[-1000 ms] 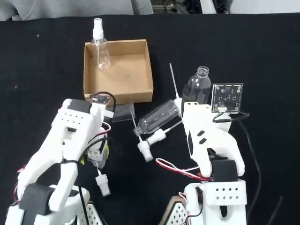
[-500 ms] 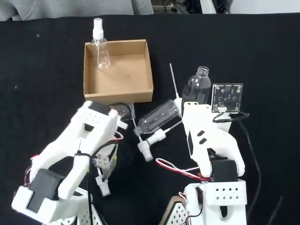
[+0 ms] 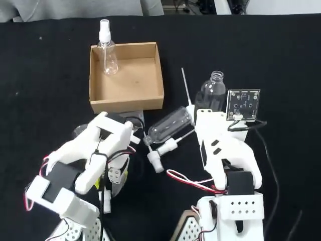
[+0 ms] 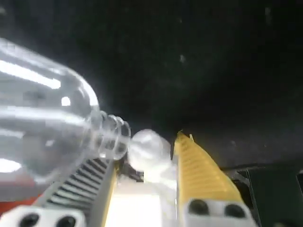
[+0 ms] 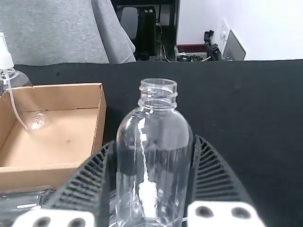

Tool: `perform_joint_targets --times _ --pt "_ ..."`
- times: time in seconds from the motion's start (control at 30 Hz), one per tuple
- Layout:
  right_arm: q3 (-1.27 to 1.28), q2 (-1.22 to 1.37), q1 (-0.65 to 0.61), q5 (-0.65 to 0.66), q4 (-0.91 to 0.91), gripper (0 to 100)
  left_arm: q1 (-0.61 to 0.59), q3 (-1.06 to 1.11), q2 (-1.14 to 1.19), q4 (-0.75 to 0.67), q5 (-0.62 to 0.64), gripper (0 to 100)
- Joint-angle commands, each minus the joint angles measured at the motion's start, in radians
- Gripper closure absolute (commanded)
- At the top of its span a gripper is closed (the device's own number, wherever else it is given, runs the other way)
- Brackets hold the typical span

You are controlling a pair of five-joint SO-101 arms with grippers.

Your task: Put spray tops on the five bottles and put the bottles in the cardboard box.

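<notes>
My right gripper [image 5: 150, 189] is shut on an upright clear bottle [image 5: 154, 156] with an open neck, which stands right of the cardboard box [image 3: 150, 75] as the bottle [image 3: 213, 90]. One bottle with a spray top [image 3: 107, 50] stands in the box's far left corner. Another clear bottle [image 3: 170, 125] lies in front of the box, with two loose spray tops [image 3: 168, 146] beside it. My left gripper [image 4: 149, 156] is low over the table, shut on a white spray top [image 4: 149, 150]. That top is right at the open neck of a lying bottle [image 4: 47, 127].
A further spray top [image 3: 105, 201] lies near the right gripper. A thin dip tube [image 3: 185, 85] lies between the box and the held bottle. The black table [image 3: 281, 60] has free room at the right and far left.
The left arm has swung round and dropped lower in front of the box, its wrist now toward the table's middle. The right arm and its bottle have not moved.
</notes>
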Motion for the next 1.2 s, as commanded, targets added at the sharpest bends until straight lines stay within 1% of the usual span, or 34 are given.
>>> perform_joint_targets --times 0.0,0.13,0.27,0.33,0.4,0.43,0.5,0.57,0.87,0.97,1.03,1.17 --pt "-0.010 -0.018 0.018 0.003 -0.032 88.2 -0.001 -0.022 0.031 -0.018 0.012 83" --pt "-0.010 -0.019 0.018 0.003 -0.032 88.2 -0.007 -0.024 0.057 -0.023 0.012 83" --pt "-0.010 -0.021 0.020 0.003 -0.032 88.2 -0.058 -0.025 0.055 -0.023 0.012 84" --pt "-0.010 -0.021 0.020 0.003 -0.032 88.2 -0.079 -0.025 0.055 -0.023 0.005 88" --pt "-0.010 -0.021 0.020 0.003 -0.032 88.2 -0.087 -0.025 0.055 -0.025 0.003 97" --pt "-0.010 -0.021 0.020 0.003 -0.032 88.2 -0.087 -0.027 0.055 -0.023 0.003 98" --pt "-0.010 -0.021 0.020 0.003 -0.032 88.2 -0.088 -0.028 0.055 -0.017 0.008 95" --pt "-0.010 -0.021 0.020 0.003 -0.032 88.2 -0.088 -0.028 0.055 -0.021 0.011 98" --pt "-0.010 -0.021 0.020 0.003 -0.032 88.2 -0.090 -0.041 0.055 -0.023 0.003 97" --pt "-0.010 -0.021 0.020 0.003 -0.032 88.2 -0.134 -0.079 0.055 -0.023 -0.006 97" --pt "-0.010 -0.021 0.020 0.003 -0.032 88.2 -0.182 -0.111 0.055 -0.023 -0.091 97" --pt "-0.010 -0.021 0.020 0.003 -0.032 88.2 -0.291 -0.168 0.058 -0.021 -0.331 97"
